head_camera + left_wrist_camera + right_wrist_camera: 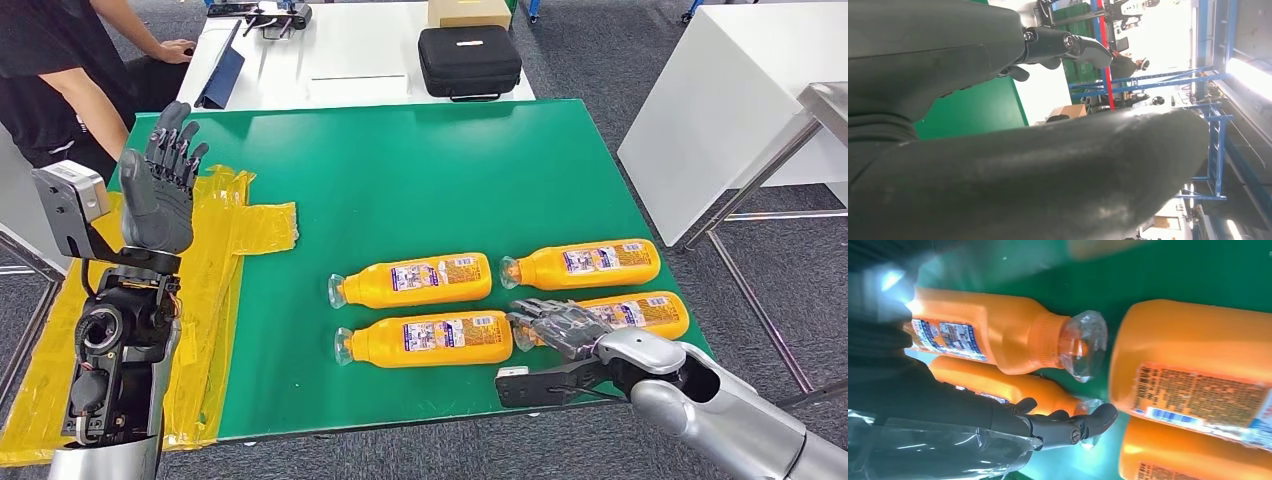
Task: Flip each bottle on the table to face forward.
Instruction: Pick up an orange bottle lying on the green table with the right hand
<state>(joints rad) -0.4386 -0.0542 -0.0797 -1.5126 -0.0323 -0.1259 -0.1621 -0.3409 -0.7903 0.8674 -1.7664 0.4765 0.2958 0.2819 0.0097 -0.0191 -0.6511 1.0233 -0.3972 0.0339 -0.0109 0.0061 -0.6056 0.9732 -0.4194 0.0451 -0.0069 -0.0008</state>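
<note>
Four orange bottles with clear caps lie on their sides in two rows on the green table (400, 170), caps pointing left. The far row holds one bottle on the left (412, 280) and another on the right (587, 264). A third bottle (430, 340) lies at the near left. My right hand (553, 327) lies over the neck end of the near right bottle (645, 312), fingers (1068, 427) stretched across that bottle (1013, 387) without closing on it. My left hand (160, 190) is raised above the table's left side, fingers (1068, 44) spread and holding nothing.
Yellow sheeting (225, 235) covers the table's left edge. Behind it stands a white table (340, 50) with a black case (468, 60) and a cardboard box. A person (60, 80) sits at the far left. Another white table (720, 110) and a metal frame stand to the right.
</note>
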